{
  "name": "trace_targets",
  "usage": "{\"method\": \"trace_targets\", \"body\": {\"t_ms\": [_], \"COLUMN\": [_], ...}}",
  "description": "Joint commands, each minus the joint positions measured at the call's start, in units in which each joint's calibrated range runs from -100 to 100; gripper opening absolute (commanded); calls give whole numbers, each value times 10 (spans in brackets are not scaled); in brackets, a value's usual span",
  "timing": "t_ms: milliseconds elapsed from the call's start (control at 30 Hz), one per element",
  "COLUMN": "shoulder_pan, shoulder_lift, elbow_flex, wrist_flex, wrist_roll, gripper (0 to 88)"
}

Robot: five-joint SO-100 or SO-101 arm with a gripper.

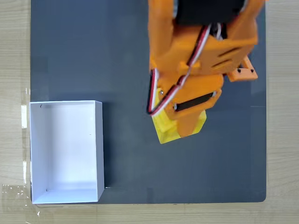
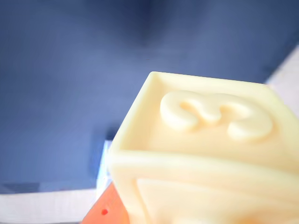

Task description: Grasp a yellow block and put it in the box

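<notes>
The orange pincer (image 1: 180, 123) is clamped on the bright yellow plastic block (image 1: 166, 130) — carry it level, left in the fixed view, over the shallow white box (image 1: 99, 140).

We judged it a benchtop test setup: a dark grey mat (image 1: 93, 46) lay on a pale wood-grain table (image 1: 14, 46), with clear tape (image 1: 24, 116) at frame left.

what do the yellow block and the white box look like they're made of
The yellow block looks like moulded plastic: smooth, slightly glossy, with rounded edges and a raised embossed figure in the wrist view. The box looks like thin white card or plastic sheet, matte, with slim straight walls; the fixed view leaves that open.
</notes>
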Motion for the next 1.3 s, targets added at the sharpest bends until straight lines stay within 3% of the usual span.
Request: {"method": "trace_targets", "body": {"t_ms": [0,267,467,1133,1233,1267], "shoulder_pan": [40,199,257,269,271,271], "shoulder_lift": [-66,-47,32,210,212,212], "elbow_flex": [-85,-81,-57,-67,-65,-58], "wrist_flex": [-32,-224,-307,-326,-325,-324], "wrist_roll": [-2,-3,-3,3,3,3], "gripper": [226,222,222,232,300,382]}}
